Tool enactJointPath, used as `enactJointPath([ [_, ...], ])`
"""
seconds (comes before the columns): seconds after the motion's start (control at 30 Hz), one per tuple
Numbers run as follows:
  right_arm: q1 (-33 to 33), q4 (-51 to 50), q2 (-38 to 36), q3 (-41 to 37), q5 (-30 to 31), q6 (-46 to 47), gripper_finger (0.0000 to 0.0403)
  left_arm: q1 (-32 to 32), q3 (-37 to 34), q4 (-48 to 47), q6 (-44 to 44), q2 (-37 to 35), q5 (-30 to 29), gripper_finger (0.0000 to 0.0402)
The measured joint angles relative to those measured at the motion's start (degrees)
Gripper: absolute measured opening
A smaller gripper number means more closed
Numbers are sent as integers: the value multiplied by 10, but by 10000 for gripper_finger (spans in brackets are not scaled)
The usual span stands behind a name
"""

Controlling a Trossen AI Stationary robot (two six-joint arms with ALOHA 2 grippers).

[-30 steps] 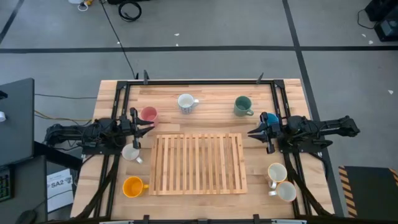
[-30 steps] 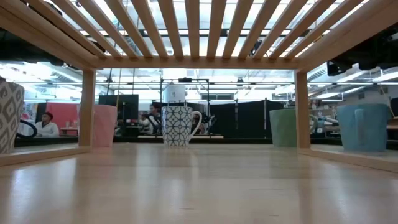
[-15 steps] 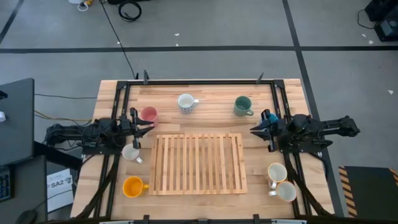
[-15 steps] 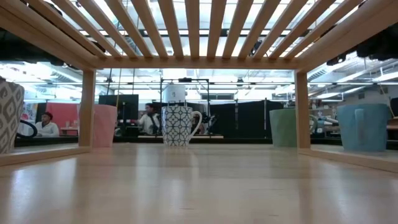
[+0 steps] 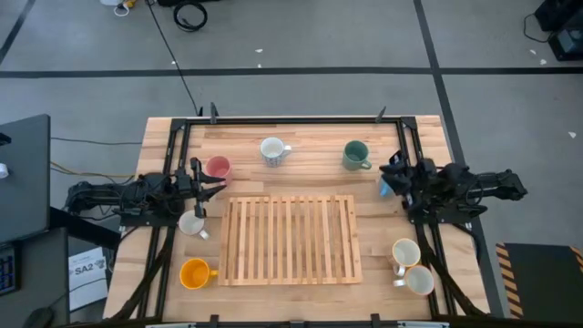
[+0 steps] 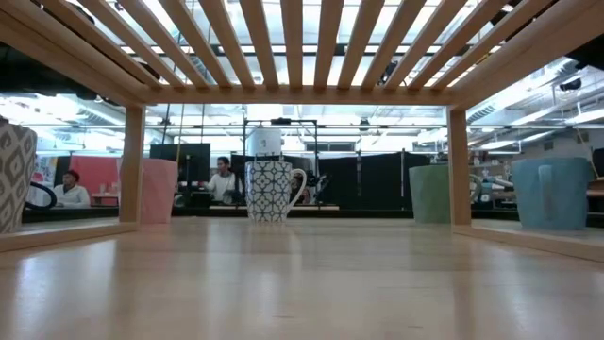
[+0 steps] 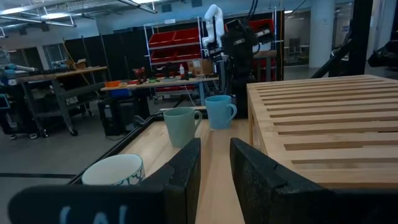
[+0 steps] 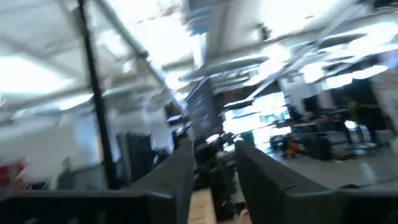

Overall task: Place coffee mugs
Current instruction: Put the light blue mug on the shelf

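Eight mugs stand on their bases on the table: pink (image 5: 217, 167), patterned white (image 5: 272, 149), green (image 5: 354, 155), blue (image 5: 383, 189), grey-patterned (image 5: 192, 223), orange (image 5: 194, 272), cream (image 5: 405, 252) and white (image 5: 419, 280). My left gripper (image 5: 219, 185) is open by a narrow gap and hovers just near of the pink mug, touching nothing. My right gripper (image 5: 390, 167) is tipped upward over the blue mug and covers part of it. Its wrist view shows the ceiling and the room beyond its parted fingers (image 8: 214, 180). In the left wrist view the green mug (image 7: 180, 126) and blue mug (image 7: 219, 111) stand ahead.
A slatted wooden rack (image 5: 290, 239) fills the table's middle, and the low view looks out from under it (image 6: 302, 47). Black rails (image 5: 291, 119) frame the table. Bare wood lies between the rack and the far mugs. People sit in the room behind (image 6: 68, 187).
My right gripper has drawn back toward the table's right edge and tipped its fingers upward, uncovering the blue mug's near-left part. The blue mug has stayed where it was. My left arm has kept still.
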Motion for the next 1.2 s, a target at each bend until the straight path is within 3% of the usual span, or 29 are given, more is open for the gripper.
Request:
enactJointPath([
  [0.13, 0, 16, 0, 0, 63, 35, 176, 0, 0, 0, 0, 0, 0, 94],
  [0.3, 0, 12, 2, 10, 84, 41, 210, 0, 0, 0, 0, 0, 0, 94],
  [0.47, -2, 3, 34, 47, 86, 20, 224, 0, 0, 0, 0, 0, 0, 94],
  [0.57, -2, -40, 69, 86, 122, 12, 224, 0, 0, 0, 0, 0, 0, 94],
  [0.87, -4, -361, 201, 292, 279, 41, 224, 0, 0, 0, 0, 0, 0, 94],
  [1.1, -45, -637, 294, 463, 291, 168, 224, 0, 0, 0, 0, 0, 0, 94],
  [1.2, -73, -742, 331, 521, 259, 200, 224, 0, 0, 0, 0, 0, 0, 94],
])
